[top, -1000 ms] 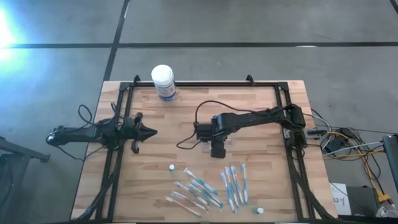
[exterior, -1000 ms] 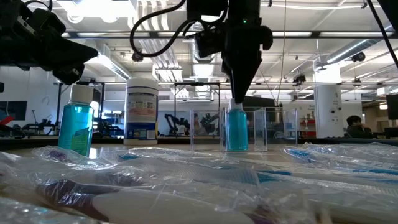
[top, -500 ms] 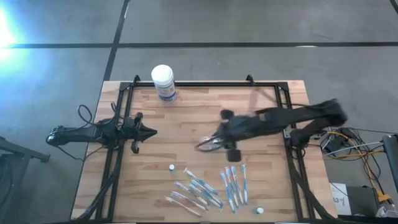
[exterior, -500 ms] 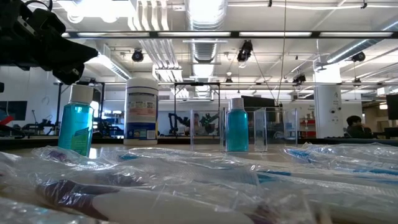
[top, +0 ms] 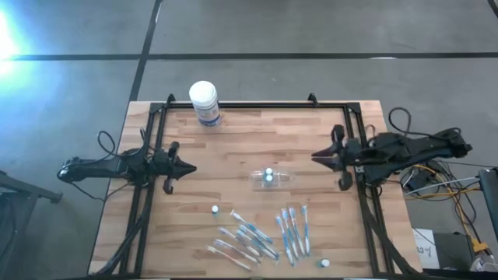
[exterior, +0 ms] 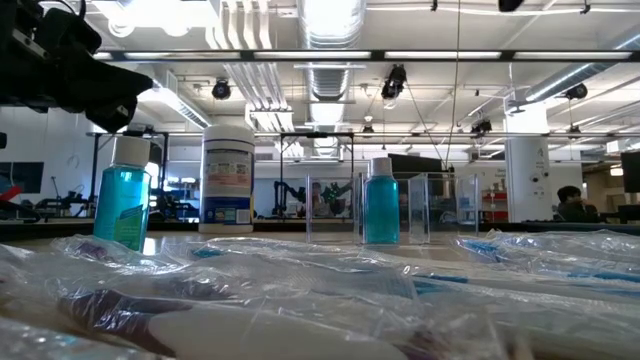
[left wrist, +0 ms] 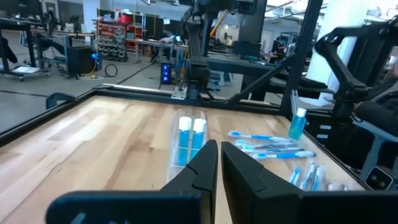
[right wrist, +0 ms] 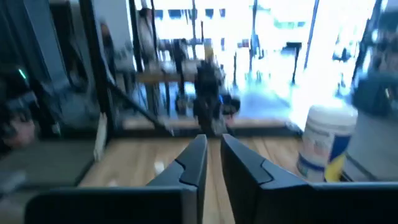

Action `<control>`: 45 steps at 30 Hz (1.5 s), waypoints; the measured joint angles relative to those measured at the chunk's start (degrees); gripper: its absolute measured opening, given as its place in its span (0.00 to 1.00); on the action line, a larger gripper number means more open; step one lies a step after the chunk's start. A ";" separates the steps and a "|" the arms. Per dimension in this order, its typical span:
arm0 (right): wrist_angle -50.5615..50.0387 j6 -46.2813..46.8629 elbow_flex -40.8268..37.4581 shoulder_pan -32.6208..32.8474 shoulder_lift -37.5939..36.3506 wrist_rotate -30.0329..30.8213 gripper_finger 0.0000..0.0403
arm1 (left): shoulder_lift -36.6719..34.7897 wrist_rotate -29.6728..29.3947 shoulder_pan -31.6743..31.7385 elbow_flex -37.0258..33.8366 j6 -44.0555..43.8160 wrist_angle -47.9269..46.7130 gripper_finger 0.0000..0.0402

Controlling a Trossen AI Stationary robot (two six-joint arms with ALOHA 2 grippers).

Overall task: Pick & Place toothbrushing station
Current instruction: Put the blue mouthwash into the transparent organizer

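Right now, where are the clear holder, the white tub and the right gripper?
clear holder (top: 268,178), high view, its middle.
white tub (top: 204,94), high view, its lid.
right gripper (top: 315,155), high view, between the fingertips.

A white tub (top: 204,102) with a blue label stands at the table's (top: 233,148) far edge, well apart from both claws. Wrapped toothbrushes (top: 264,232) lie scattered at the near edge, between the claws, beside two small bottles (top: 215,210).
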 joint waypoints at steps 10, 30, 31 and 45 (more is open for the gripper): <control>11.15 -1.46 -18.98 -0.15 -16.73 0.05 0.02 | 0.00 -0.74 0.04 -0.04 1.19 0.37 0.06; 11.24 -12.89 -29.99 -0.20 -34.43 -0.02 0.02 | 0.04 -1.64 0.04 -0.04 1.45 0.52 0.06; 11.28 -13.33 -30.40 -0.20 -34.45 -0.04 0.02 | 0.04 -2.21 0.04 -0.04 1.50 0.59 0.06; 18.73 -12.49 -34.73 -0.17 -34.85 0.05 0.02 | 0.55 -5.35 0.01 1.27 -9.30 4.81 0.06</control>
